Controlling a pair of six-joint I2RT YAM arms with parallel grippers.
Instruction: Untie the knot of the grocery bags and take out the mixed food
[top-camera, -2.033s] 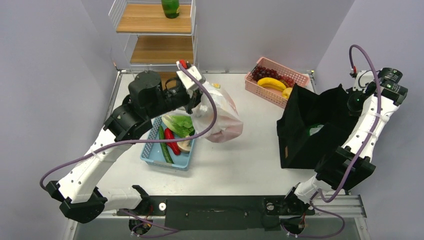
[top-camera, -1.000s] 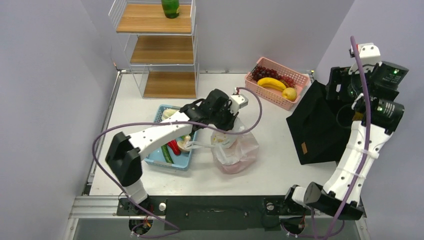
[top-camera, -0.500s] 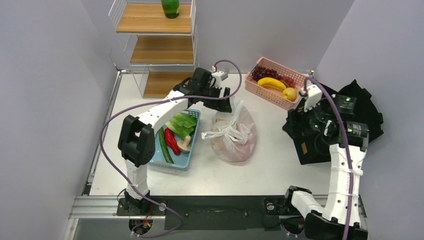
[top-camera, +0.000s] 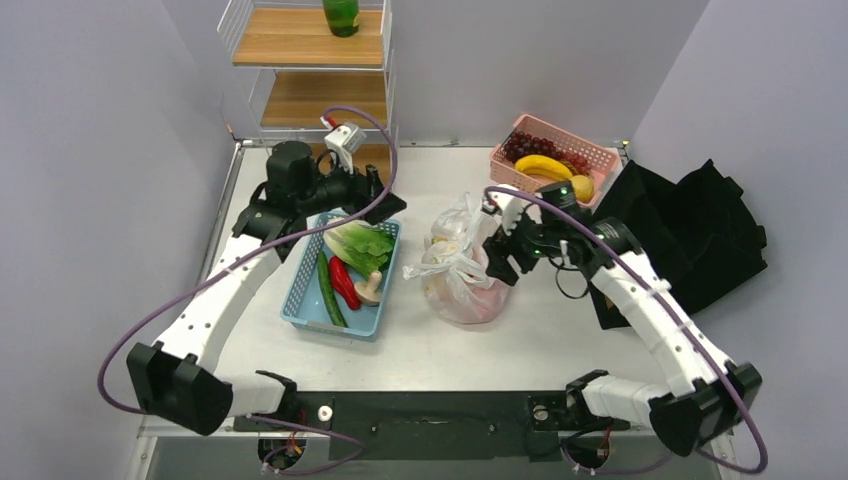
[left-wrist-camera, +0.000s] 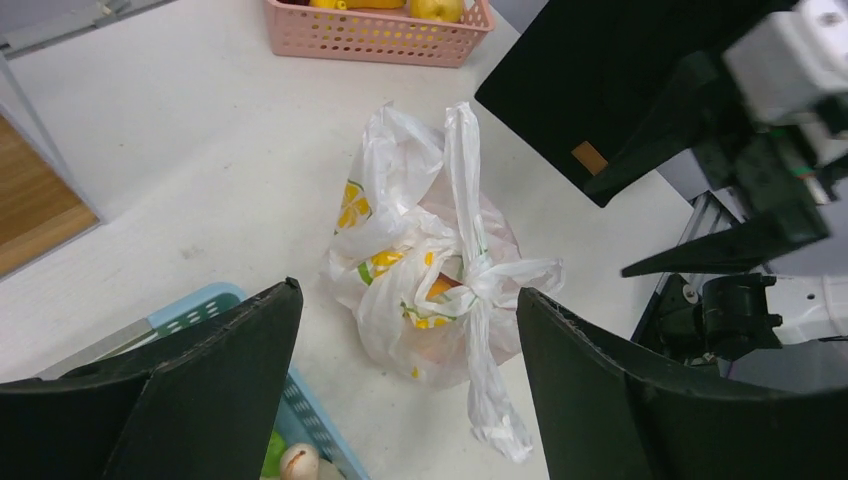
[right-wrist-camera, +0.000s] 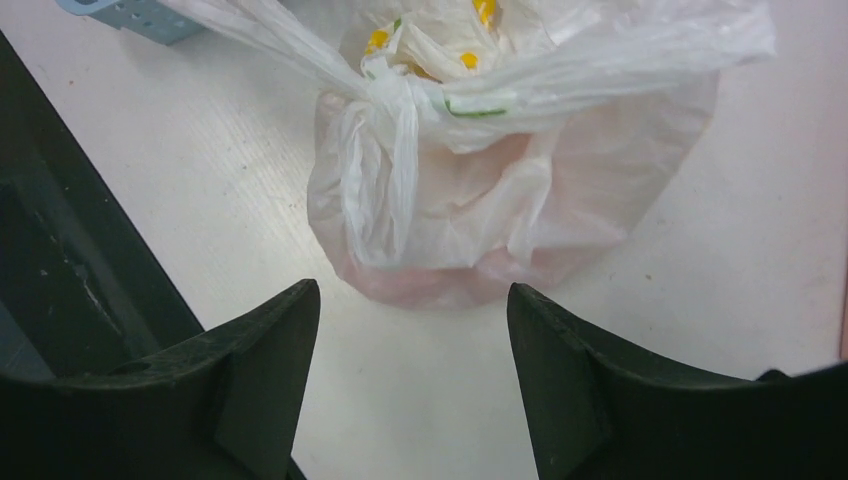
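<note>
Top external, knotted grocery bag (top-camera: 466, 282), between blue basket (top-camera: 297, 318) and black tote (top-camera: 700, 225)

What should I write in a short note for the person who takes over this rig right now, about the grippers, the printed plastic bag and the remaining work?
Left gripper: open, empty, above the far end of the blue basket, apart from the bag.
Right gripper: open, empty, close to the right side of the grocery bag, facing it.
Bag: on the table, between the blue basket and the black tote; its knot is tied.
The food: inside the bag, mostly hidden.
Done: nothing visible.
Left: untie the knot, take out the food.
</note>
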